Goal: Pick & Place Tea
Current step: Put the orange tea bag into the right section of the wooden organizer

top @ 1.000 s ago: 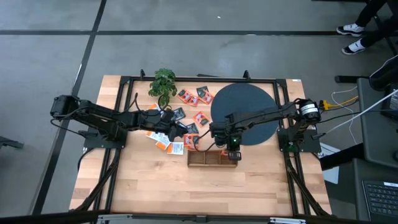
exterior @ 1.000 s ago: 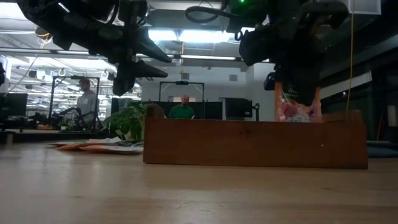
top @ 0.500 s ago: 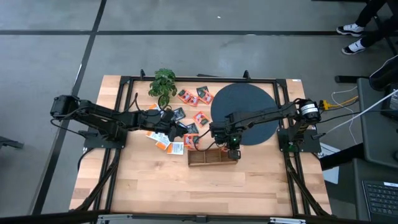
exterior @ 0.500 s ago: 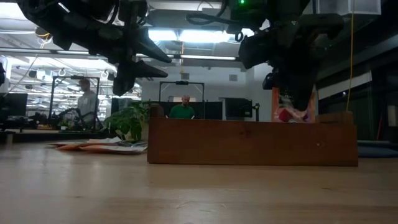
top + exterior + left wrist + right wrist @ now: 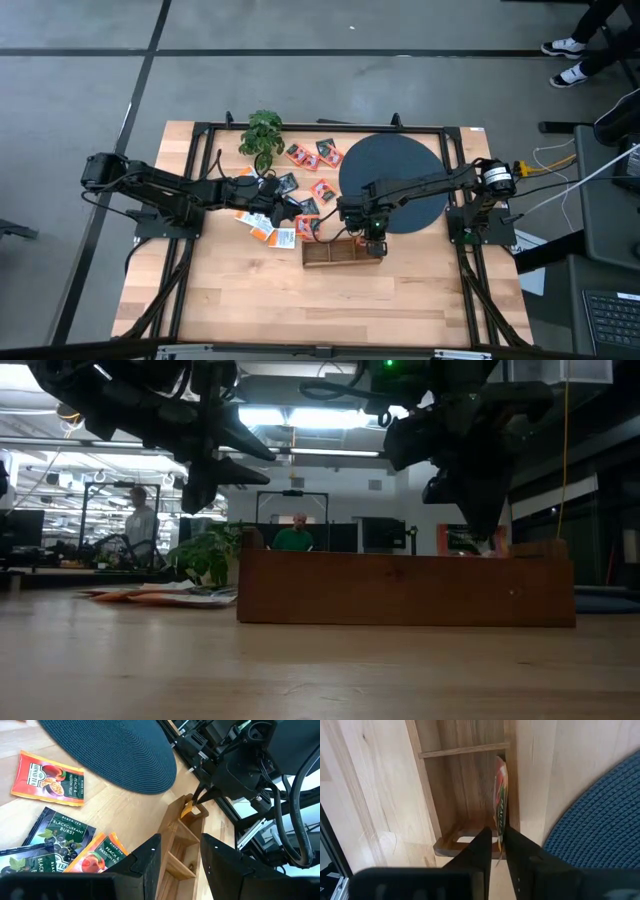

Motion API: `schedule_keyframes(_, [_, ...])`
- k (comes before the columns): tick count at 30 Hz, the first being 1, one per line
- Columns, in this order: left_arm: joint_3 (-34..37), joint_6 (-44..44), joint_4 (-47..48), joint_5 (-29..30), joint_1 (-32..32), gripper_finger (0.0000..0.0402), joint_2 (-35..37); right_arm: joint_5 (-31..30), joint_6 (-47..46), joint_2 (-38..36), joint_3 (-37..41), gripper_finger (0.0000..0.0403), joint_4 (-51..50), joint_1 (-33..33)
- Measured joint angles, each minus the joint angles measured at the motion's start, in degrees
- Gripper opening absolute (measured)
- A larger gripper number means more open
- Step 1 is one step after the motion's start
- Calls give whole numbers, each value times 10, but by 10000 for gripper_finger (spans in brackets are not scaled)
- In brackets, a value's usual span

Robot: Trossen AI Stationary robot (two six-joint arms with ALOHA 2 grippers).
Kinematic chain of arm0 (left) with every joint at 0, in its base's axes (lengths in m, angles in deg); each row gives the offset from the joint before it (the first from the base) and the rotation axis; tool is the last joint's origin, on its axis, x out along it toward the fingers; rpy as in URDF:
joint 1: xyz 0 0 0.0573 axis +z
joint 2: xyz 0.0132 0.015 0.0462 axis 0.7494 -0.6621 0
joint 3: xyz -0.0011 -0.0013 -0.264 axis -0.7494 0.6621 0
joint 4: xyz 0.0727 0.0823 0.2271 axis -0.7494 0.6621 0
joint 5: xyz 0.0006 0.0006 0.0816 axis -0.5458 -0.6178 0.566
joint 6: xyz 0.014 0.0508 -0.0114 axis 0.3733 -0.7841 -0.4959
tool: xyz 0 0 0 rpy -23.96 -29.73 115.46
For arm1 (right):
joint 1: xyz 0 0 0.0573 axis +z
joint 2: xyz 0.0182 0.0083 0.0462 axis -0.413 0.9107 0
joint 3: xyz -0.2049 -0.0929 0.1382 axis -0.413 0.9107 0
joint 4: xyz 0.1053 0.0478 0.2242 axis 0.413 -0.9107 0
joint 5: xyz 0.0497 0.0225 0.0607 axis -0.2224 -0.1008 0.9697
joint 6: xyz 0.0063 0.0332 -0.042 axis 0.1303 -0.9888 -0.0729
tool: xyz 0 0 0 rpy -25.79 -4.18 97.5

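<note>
The tea is several small square packets (image 5: pixel 300 155) lying flat on the table between the plant and the wooden box (image 5: pixel 342 253). My right gripper (image 5: pixel 372 240) stands over the box's right end compartment, part open around one orange-red packet (image 5: pixel 500 790). That packet stands on edge inside the compartment, along the wall nearest the black disc (image 5: pixel 392 182). In the low view only its top (image 5: pixel 465 540) shows above the box (image 5: pixel 405 588). My left gripper (image 5: pixel 295 208) is open, hovering over the loose packets (image 5: pixel 55 832) left of the box and touching nothing. My right gripper no longer pinches the orange-red packet by its upper edge (image 5: pixel 498 837) between its two fingers. They come from above and point down. The packet stands upright below them, its flat faces parallel to the box's long wall, with most of it sunk in the end compartment (image 5: pixel 465 795).
A small green plant (image 5: pixel 262 133) stands at the far left of the packets. The black woven disc (image 5: pixel 115 750) lies just beyond the box. The box has dividers and further compartments (image 5: pixel 177 865) to the left. Bare wood lies on the near side of the table (image 5: pixel 320 300).
My right gripper has opened a little over the box's right end. The orange-red packet, first showing tall above the rim, has sunk into the compartment so that only its top shows. The box shifted slightly on the table. My left arm has kept still.
</note>
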Motion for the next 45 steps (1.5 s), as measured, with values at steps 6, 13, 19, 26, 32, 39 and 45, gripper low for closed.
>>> schedule_keyframes(6, [0, 0, 0, 0, 0, 132, 0, 0, -1, 0, 0, 61, 0, 0])
schedule_keyframes(13, [0, 0, 3, 0, 0, 132, 0, -1, 0, -3, -8, 62, 6, 0])
schedule_keyframes(19, [0, 0, 12, 0, 0, 132, 0, -2, -1, -3, -44, 62, 2, 0])
schedule_keyframes(26, [0, -22, 39, -2, 0, 132, 0, -1, -20, -3, -84, 62, 35, -5])
schedule_keyframes(32, [0, -26, 51, 8, 0, 117, 0, -1, -87, -3, -84, 63, 130, -43])
schedule_keyframes(39, [-1, -37, 69, 71, -32, 45, -22, 30, -185, -3, -36, 63, 277, -89])
schedule_keyframes(45, [-14, -48, 69, 94, -67, 5, -93, 86, -254, -4, 39, 63, 388, -99])
